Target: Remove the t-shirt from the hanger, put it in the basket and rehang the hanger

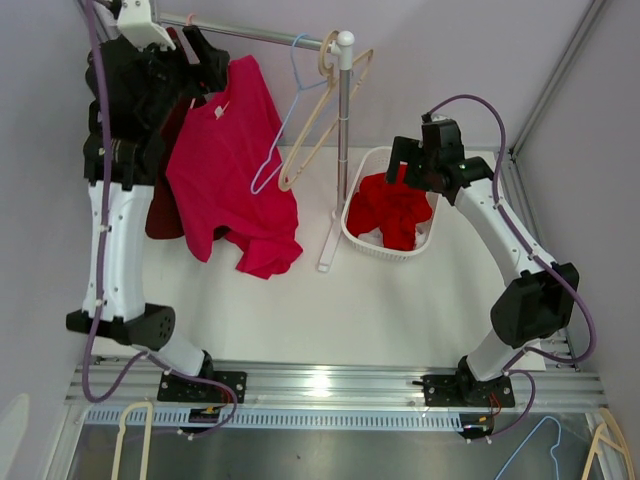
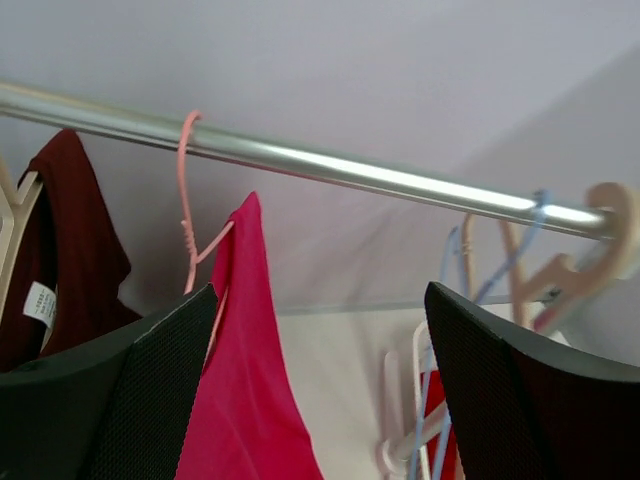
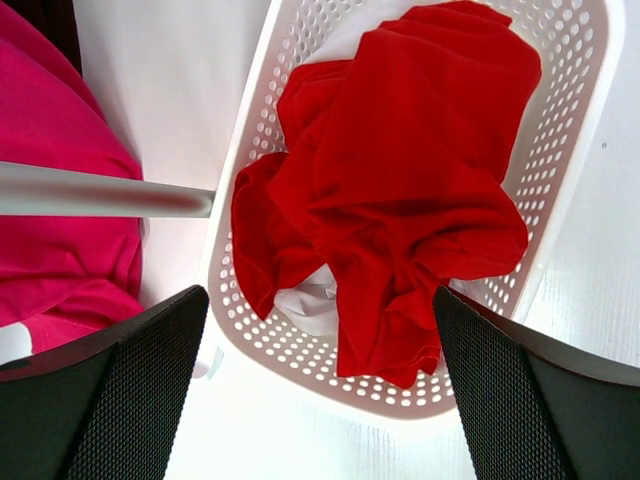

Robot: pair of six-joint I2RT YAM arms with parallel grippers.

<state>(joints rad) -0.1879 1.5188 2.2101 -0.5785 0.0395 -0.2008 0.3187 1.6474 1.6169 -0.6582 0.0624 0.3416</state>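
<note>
Two claws: both are seen with fingers spread wide and nothing pinched between them; the left gripper is held just below the rail; the right gripper is hung over the basket
Writing: one white tag is sewn inside the collar of the maroon garment; its print is too small and blurred to be read
T-shirt: the magenta t-shirt is hung on the pink hanger from the rail, between the maroon garment and the bare hangers; a soft matte knit is shown, draped in loose folds toward the table; whether the hem touches the table cannot be told
Hanger: a thin rod with a twisted neck is seen; its hook is looped over the rail
Rail: a smooth, shiny round metal tube is shown
Bare hangers: a thin blue hanger and a broader cream hanger are hung at the rail's right end
Basket: white plastic, oval, its walls pierced with rows of small holes; a crumpled red garment is piled inside over a white cloth
Finger pads: black, with a fine mesh texture
</note>
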